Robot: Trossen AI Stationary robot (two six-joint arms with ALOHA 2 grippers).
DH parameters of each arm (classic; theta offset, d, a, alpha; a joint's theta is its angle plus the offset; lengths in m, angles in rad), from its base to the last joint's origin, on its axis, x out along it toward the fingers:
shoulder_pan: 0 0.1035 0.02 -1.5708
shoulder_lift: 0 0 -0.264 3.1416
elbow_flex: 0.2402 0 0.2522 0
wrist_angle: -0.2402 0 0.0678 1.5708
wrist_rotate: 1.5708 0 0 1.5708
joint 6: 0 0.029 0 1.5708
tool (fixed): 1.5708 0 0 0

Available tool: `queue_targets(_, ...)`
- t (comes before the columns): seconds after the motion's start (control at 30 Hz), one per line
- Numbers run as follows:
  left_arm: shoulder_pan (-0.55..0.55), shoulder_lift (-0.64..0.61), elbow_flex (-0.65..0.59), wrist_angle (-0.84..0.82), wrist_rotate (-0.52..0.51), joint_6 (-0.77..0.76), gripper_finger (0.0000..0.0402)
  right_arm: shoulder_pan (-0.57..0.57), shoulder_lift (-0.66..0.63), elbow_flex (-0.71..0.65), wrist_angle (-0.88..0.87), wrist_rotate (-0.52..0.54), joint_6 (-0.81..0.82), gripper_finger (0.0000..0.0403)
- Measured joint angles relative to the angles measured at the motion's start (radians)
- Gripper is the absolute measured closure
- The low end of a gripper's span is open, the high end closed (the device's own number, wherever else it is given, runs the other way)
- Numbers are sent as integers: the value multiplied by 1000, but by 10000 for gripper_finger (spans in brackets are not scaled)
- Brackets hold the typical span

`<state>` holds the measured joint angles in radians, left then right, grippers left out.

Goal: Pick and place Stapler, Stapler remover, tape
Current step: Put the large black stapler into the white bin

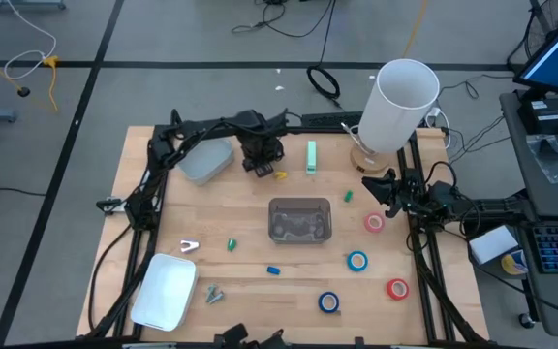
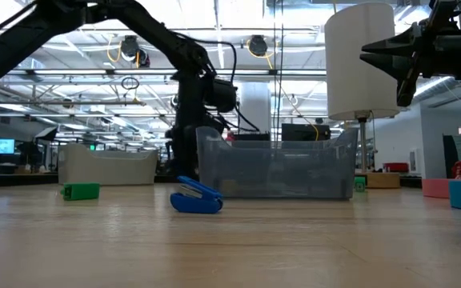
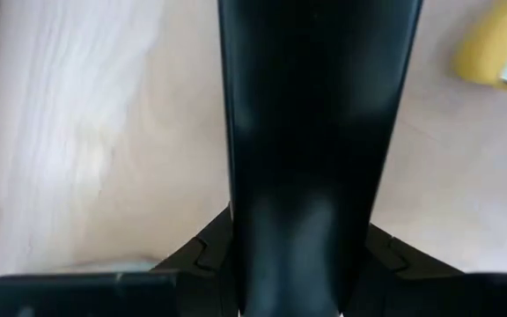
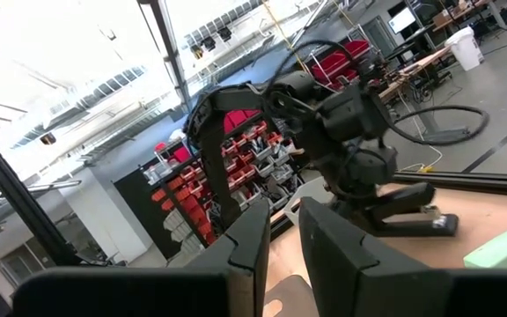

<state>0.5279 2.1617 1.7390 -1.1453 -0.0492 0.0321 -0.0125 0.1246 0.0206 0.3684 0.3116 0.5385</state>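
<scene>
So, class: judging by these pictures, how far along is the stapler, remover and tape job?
Done: nothing looks placed yet. In hand: the left gripper is shut on the black stapler. Left: the blue staple remover and four tape rolls, pink, blue, red, blue, all lie outside the clear bin. The right gripper waits, part open, near the pink roll.

Black stapler (image 4: 409, 217) held in left claw (image 1: 257, 165).
</scene>
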Motion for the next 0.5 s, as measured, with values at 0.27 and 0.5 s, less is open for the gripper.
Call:
queue_targets(0.27, -39, -89, 1, -38, -3, -18, 273, 0, 0, 0, 1, 0, -1, 344)
queue_targets(0.5, -97, -187, 2, -41, 44, -79, 273, 0, 0, 0, 39, 1, -2, 344)
